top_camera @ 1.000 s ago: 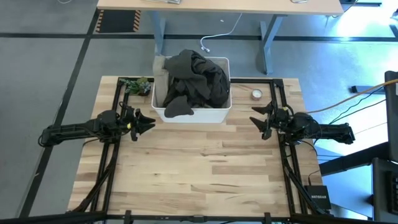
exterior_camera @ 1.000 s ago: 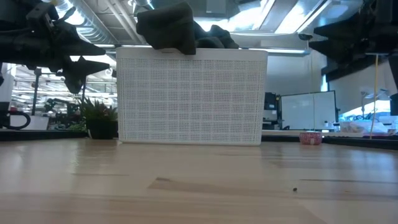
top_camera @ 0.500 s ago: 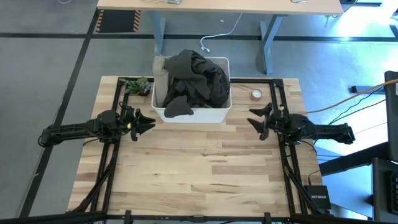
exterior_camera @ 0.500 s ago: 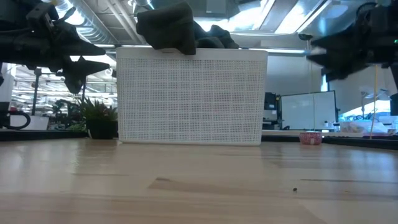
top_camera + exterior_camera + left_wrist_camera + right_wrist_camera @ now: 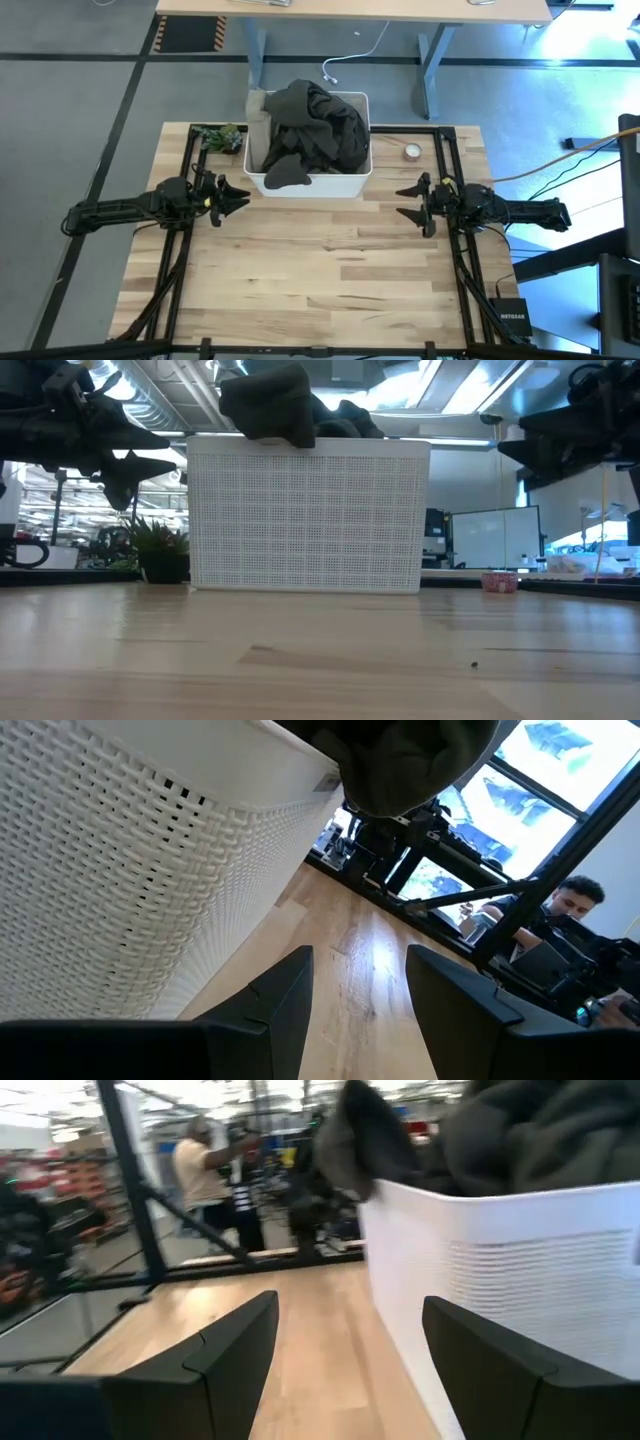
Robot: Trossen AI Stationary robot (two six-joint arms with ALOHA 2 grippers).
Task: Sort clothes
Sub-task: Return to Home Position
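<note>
At the table's far edge, clothes heaped in white bin; right gripper has edged inward, fingers apart, empty (left gripper likewise, unmoved); sorting looks not yet begun.

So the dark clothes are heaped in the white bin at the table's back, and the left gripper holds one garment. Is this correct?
Not quite. The clothes are heaped in the white bin, but the left gripper holds nothing: the left wrist view shows its fingers open with only bare table between them. The right gripper is open and empty too.
</note>
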